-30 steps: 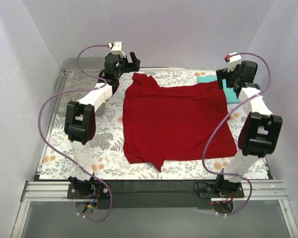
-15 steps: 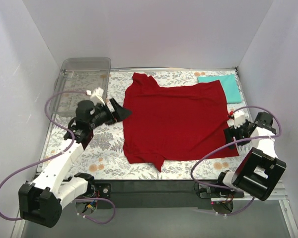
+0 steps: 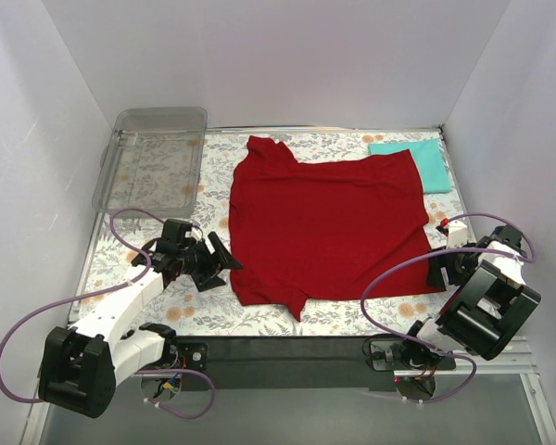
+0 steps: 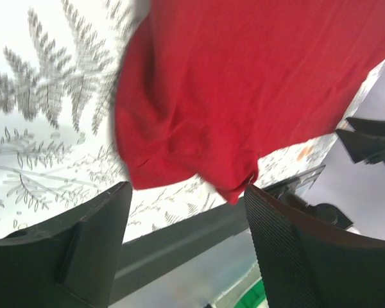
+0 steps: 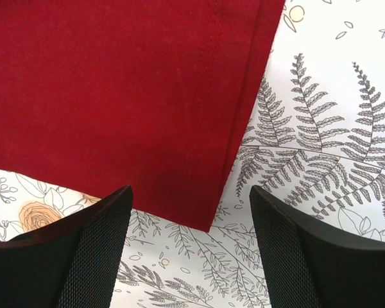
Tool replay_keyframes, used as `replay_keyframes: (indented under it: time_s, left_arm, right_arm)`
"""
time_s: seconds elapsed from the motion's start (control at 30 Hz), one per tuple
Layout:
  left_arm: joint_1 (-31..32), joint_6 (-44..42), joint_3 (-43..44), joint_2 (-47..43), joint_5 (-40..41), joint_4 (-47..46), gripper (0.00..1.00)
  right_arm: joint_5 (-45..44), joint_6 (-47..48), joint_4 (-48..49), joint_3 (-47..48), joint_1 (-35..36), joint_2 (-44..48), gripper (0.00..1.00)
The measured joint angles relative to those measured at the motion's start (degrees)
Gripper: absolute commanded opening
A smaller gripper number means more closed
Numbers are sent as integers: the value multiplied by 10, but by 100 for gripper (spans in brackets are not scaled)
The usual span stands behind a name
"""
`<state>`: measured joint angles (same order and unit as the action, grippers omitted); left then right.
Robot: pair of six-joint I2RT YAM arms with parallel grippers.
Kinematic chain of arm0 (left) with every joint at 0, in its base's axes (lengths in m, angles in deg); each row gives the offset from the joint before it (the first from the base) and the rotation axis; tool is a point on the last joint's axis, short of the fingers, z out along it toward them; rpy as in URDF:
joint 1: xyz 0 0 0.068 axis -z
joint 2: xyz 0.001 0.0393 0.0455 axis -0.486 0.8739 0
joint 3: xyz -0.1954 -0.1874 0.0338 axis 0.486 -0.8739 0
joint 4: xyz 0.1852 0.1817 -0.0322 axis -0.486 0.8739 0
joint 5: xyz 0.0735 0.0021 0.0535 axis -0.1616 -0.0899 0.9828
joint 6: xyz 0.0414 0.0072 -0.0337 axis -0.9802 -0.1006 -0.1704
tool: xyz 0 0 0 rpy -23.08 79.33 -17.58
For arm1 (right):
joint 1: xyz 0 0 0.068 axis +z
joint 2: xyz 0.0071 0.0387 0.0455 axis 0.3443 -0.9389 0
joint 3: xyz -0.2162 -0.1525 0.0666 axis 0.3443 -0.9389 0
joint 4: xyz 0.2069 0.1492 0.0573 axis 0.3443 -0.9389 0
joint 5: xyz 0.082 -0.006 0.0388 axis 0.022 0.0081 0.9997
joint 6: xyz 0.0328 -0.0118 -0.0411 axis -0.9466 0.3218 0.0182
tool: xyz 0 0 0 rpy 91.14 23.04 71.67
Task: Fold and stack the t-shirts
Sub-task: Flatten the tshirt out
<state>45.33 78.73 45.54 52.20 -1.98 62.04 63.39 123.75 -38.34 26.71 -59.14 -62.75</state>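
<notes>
Twice saw jaws standing well apart, gripping nothing. Hovered left gripper point(image 4: 187, 218) low at near left corner of dark red t-shirt point(image 3: 324, 227), right gripper point(image 5: 191, 218) low over its near right corner. Found that shirt spread flat mid floral mat point(image 3: 195, 306), teal t-shirt point(image 3: 424, 165) lying at far right.

Ahead of the left gripper point(image 4: 187, 189) and the right gripper point(image 5: 189, 192) lay only flat dark red t-shirt point(image 3: 324, 222) cloth, with floral mat point(image 5: 321, 128) free alongside
</notes>
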Motion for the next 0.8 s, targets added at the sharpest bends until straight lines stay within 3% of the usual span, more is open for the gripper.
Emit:
replay_keyframes:
  time_s: [0.33,0.47,0.6,0.73,0.8]
  left_arm:
    - [62,62,-66,5,24,-2,60]
    - [83,79,-67,35,48,-24,50]
    - [95,90,-67,63,68,-46,18]
    - [99,90,-67,66,80,-60,0]
    - [99,87,-69,59,82,-64,0]
  right_arm:
    - [28,12,1,-1,0,-24,62]
    - [33,14,1,-1,0,-25,61]
    - [36,15,1,-1,0,-26,61]
    - [36,17,1,-1,0,-27,60]
    - [36,17,2,-2,0,-27,60]
